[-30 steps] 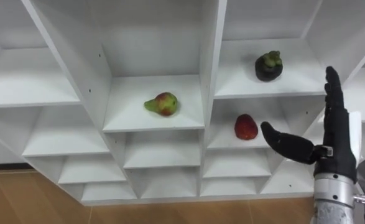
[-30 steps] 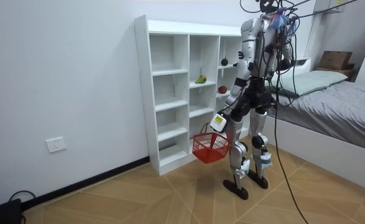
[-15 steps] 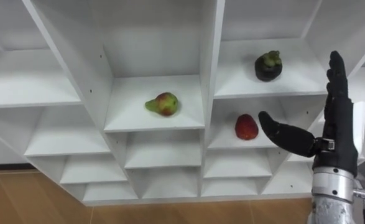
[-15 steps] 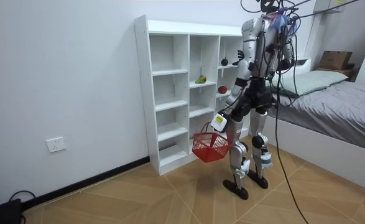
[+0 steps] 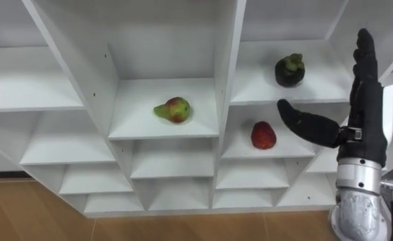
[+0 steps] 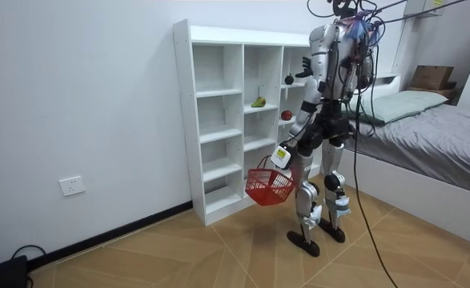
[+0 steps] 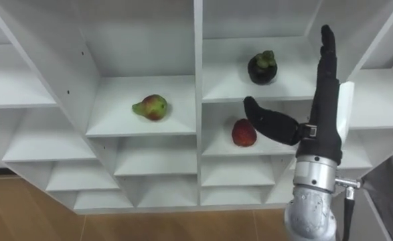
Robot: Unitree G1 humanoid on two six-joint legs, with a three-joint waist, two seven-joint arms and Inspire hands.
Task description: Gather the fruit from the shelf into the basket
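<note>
Fingers (image 5: 365, 61) straight, thumb spread, holding nothing, the right hand (image 5: 367, 130) is rising toward the mangosteen (image 5: 289, 70), probably lining up a grasp.

Bright, even light; v. soft shadows.

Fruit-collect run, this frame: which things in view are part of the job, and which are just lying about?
Job:
pear, red fruit and dark fruit, each on a shelf of the white closet
red basket, hanging from the left hand
right hand, open, raised beside the red fruit

Lying about:
bed
cardboard box
wall socket
</note>
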